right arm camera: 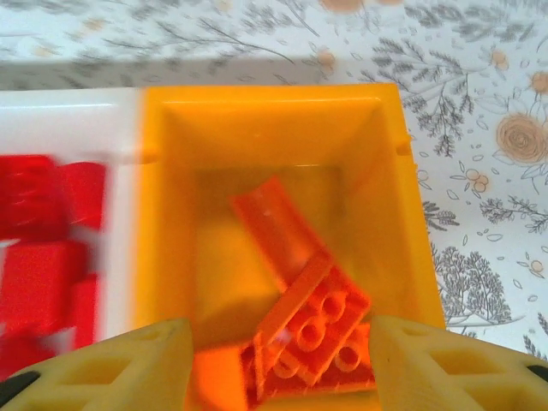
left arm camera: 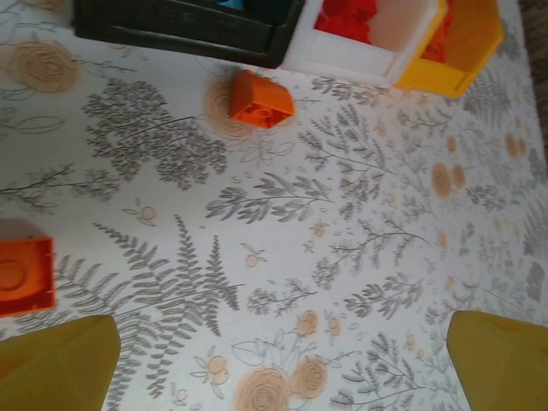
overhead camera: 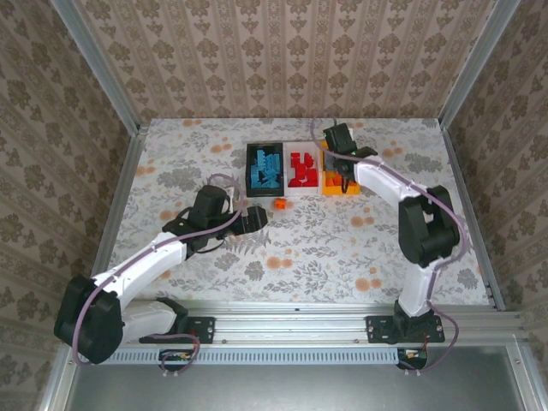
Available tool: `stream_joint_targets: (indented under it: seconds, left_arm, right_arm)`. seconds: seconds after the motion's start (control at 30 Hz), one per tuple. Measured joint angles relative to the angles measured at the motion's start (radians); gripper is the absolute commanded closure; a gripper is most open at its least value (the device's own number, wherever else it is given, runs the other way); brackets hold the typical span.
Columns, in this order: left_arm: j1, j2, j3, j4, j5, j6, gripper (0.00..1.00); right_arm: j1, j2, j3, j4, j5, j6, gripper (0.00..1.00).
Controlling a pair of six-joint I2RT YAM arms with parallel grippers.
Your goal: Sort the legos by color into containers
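Observation:
Three containers stand in a row at the back: a black bin (overhead camera: 264,169) with light blue legos, a white bin (overhead camera: 301,169) with red legos (right arm camera: 43,257), and an orange-yellow bin (overhead camera: 329,190) (right arm camera: 171,214). My right gripper (overhead camera: 343,177) (right arm camera: 278,342) hangs over the orange-yellow bin, open. Several orange legos (right arm camera: 321,330) lie jumbled in the bin below its fingers. My left gripper (overhead camera: 258,217) (left arm camera: 282,368) is wide open and empty, low over the table in front of the bins. One orange lego (overhead camera: 279,204) (left arm camera: 259,99) lies loose by the black bin (left arm camera: 180,30). Another orange lego (left arm camera: 21,276) sits beside my left finger (left arm camera: 60,368).
The table has a floral cloth (overhead camera: 325,248) and is walled in by patterned panels and metal rails. The white bin (left arm camera: 351,51) and the orange-yellow bin (left arm camera: 467,43) edge the top of the left wrist view. The arm bases sit at the near edge.

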Motion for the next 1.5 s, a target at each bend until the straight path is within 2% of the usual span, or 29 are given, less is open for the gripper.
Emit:
stream_joint_targets:
  seconds: [0.17, 0.27, 0.37, 0.57, 0.67, 0.9, 1.23, 1.5]
  left_arm:
    - [0.067, 0.0, -0.018, -0.018, -0.025, -0.004, 0.0]
    - [0.106, -0.002, -0.04, -0.02, -0.03, -0.009, 0.0]
    - [0.132, -0.023, -0.06, -0.033, -0.031, -0.009, 0.0]
    - [0.162, -0.099, -0.092, -0.058, -0.036, -0.008, 0.0]
    - [0.179, -0.13, -0.107, -0.067, -0.036, -0.008, 0.0]
    - [0.222, -0.165, -0.126, -0.081, -0.035, -0.008, 0.0]
    - [0.229, -0.168, -0.137, -0.082, -0.027, -0.008, 0.0]
    - [0.238, -0.169, -0.137, -0.084, -0.02, -0.008, 0.0]
  right_arm:
    - [0.233, -0.159, -0.165, 0.121, 0.05, 0.109, 0.26]
    - [0.36, -0.121, -0.199, 0.168, 0.055, 0.201, 0.2]
    - [0.419, -0.019, -0.182, 0.179, 0.07, 0.281, 0.18]
    - [0.436, 0.209, 0.001, 0.061, 0.131, 0.425, 0.2]
    - [0.436, 0.273, 0.092, 0.021, 0.153, 0.468, 0.23]
    - [0.435, 0.309, 0.117, -0.005, 0.179, 0.517, 0.33]
    - [0.433, 0.349, 0.12, -0.003, 0.182, 0.517, 0.44]
    - [0.418, 0.371, 0.125, 0.006, 0.197, 0.49, 0.59]
